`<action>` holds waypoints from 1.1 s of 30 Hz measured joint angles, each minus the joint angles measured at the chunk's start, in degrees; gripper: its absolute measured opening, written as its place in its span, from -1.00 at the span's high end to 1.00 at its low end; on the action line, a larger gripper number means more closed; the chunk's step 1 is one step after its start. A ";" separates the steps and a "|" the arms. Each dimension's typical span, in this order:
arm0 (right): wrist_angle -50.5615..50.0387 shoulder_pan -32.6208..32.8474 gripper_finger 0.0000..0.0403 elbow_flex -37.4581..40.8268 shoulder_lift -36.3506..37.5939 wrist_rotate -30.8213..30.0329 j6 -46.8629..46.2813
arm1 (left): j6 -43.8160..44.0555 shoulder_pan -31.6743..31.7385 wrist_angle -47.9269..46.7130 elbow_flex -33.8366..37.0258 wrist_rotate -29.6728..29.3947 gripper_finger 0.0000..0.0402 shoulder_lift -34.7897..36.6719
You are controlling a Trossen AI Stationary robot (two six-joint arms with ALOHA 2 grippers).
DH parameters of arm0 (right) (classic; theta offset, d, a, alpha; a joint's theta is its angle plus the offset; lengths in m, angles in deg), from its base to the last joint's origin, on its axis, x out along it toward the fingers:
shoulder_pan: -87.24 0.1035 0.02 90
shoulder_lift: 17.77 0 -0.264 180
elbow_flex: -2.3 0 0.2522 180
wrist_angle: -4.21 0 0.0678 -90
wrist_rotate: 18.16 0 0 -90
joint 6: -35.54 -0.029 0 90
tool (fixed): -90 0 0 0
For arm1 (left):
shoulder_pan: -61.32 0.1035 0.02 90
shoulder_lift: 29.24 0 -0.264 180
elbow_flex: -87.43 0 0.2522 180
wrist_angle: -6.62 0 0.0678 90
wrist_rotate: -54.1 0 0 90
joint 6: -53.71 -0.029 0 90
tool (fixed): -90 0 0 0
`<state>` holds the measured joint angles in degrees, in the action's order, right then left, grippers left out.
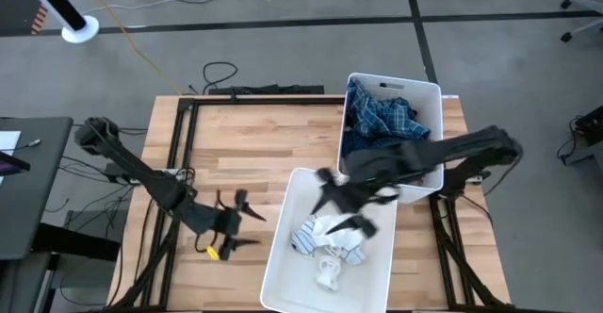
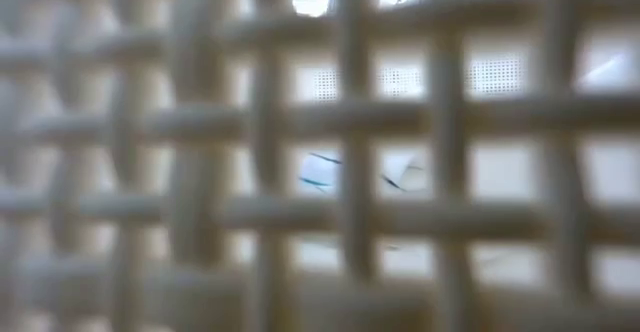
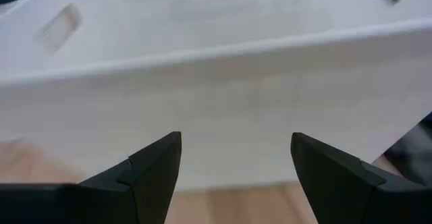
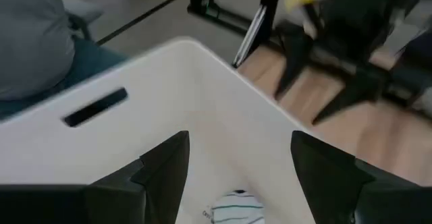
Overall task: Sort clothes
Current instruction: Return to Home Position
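White and grey-striped socks lie in a heap on the floor of the near white bin. One striped sock also shows in the right wrist view. A blue plaid shirt lies on darker pieces in the far white bin. My right gripper hangs open and empty above the near bin, over the socks. My left gripper is open and empty well above the table, pointing at the near bin's left wall.
The two bins stand close together on the right half of the wooden table. The near bin's lattice wall fills the low view. A seated person shows beyond the table's near edge. Bare wood lies at the far left.
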<state>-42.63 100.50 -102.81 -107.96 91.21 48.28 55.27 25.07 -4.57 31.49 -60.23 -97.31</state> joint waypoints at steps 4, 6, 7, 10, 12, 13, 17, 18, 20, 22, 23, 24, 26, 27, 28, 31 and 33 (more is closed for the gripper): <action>-5.15 3.97 -0.36 -0.04 8.85 -5.65 -1.13 | 0.05 2.13 -0.20 4.43 -0.37 -0.37 7.09; -9.08 6.88 -0.36 0.13 13.09 -7.98 -3.97 | 0.26 3.07 1.15 7.50 -0.46 -0.37 10.67; -10.67 8.52 -0.36 0.53 15.09 -9.37 -5.61 | 0.41 3.50 2.09 9.25 -0.47 -0.37 12.37; -14.95 15.35 -0.36 2.79 20.74 -17.16 -10.88 | 1.21 4.55 6.19 15.20 -0.64 -0.37 17.26; -15.15 20.41 -0.36 6.34 24.61 -22.34 -14.63 | 1.70 4.96 10.18 19.42 -0.66 -0.37 20.22; -14.76 23.02 -0.36 8.63 26.69 -24.19 -16.77 | 1.85 5.16 12.40 21.55 -0.63 -0.37 21.60; -9.60 32.76 -0.36 19.93 34.05 -31.95 -24.92 | 2.49 5.58 21.22 28.39 -0.59 -0.37 25.37; -7.20 35.05 -0.36 23.35 35.78 -33.22 -26.28 | 2.56 5.58 23.63 29.59 -0.59 -0.37 25.96; -0.98 39.30 -0.36 30.33 39.13 -34.99 -27.72 | 2.53 5.58 27.35 31.53 -0.55 -0.37 26.73; 6.86 42.79 -0.36 37.33 41.66 -36.65 -27.50 | 1.86 5.58 30.35 32.69 -0.55 -0.37 26.89; 10.71 44.21 -0.36 40.91 42.75 -37.35 -26.99 | 1.46 5.58 31.71 33.17 -0.55 -0.37 26.90; 14.45 45.45 -0.36 44.28 43.63 -37.82 -26.37 | 1.11 5.58 32.29 33.37 -0.55 -0.37 26.89; 22.08 47.30 -0.36 50.51 44.92 -38.84 -24.82 | 0.52 5.79 33.25 33.47 -0.55 -0.37 26.83; 26.05 47.92 -0.36 53.30 45.34 -38.98 -23.94 | 0.42 6.01 33.39 33.47 -0.55 -0.37 26.86; 29.93 48.33 -0.36 55.79 45.54 -39.05 -22.66 | 0.46 6.31 33.63 33.47 -0.53 -0.37 26.83; 39.31 49.22 -0.36 61.93 45.64 -38.97 -18.83 | 0.71 6.94 33.62 33.47 -0.53 -0.37 26.83; 43.99 49.88 -0.36 65.06 45.64 -38.34 -16.53 | 1.12 7.04 33.01 33.49 -0.53 -0.37 26.83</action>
<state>1.36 150.39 -37.75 -62.32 52.87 31.75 56.38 32.11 28.44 64.98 -60.76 -70.47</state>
